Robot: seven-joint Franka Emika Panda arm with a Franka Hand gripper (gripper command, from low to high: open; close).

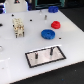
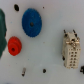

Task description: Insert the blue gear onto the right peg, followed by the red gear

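While both gears lie untouched on the white desk (image 1: 15, 50), we judge the task not yet begun.

In the exterior view, we see the wide flat bright-blue plastic gear (image 1: 47, 34) lying flat near the middle, with the small chunky red plastic gear (image 1: 55, 23) just beyond it; both sit apart from the grey black-bordered rectangular plate (image 1: 46, 55), whose taller, darker right peg (image 1: 51, 51) stands upright and bare, so the blue gear probably goes first. A cream blocky connector (image 1: 18, 27) sits toward the exterior view's left. In the wrist view, the blue gear (image 2: 31, 22) and red gear (image 2: 14, 46) lie near each other, the connector (image 2: 72, 52) well apart. Only one of the fingers shows, at the wrist view's left edge, so we cannot tell their opening; the gears lie loose.
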